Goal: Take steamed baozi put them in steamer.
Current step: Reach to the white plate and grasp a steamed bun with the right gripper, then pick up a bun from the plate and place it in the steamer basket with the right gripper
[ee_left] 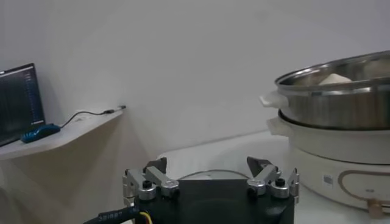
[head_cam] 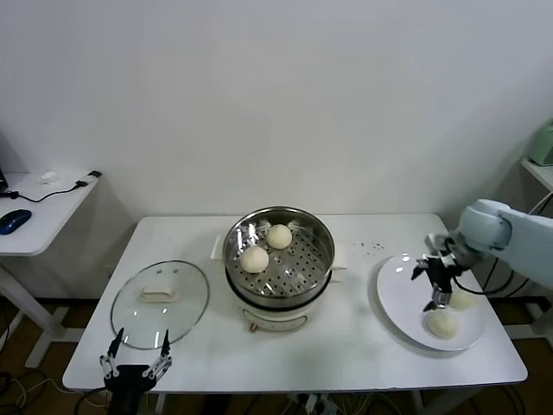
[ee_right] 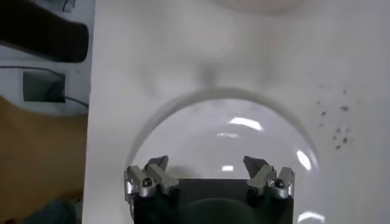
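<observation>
The steamer (head_cam: 278, 259) stands mid-table with two baozi on its perforated tray, one at the back (head_cam: 279, 235) and one at the left (head_cam: 254, 258). Two more baozi (head_cam: 443, 323) (head_cam: 464, 298) lie on the white plate (head_cam: 397, 290) at the right. My right gripper (head_cam: 435, 281) hangs just above that plate beside them, open and empty. In the right wrist view the gripper (ee_right: 206, 165) faces bare plate (ee_right: 225, 140), and no baozi shows. My left gripper (head_cam: 136, 350) is open and empty at the table's front left edge. In its wrist view the gripper (ee_left: 207, 167) faces the wall, with the steamer (ee_left: 341, 91) at the right edge.
The round glass lid (head_cam: 160, 303) lies flat on the table left of the steamer, just beyond my left gripper. A side table (head_cam: 39, 212) with a blue mouse (head_cam: 13, 220) stands at far left. A shelf (head_cam: 540, 169) is at far right.
</observation>
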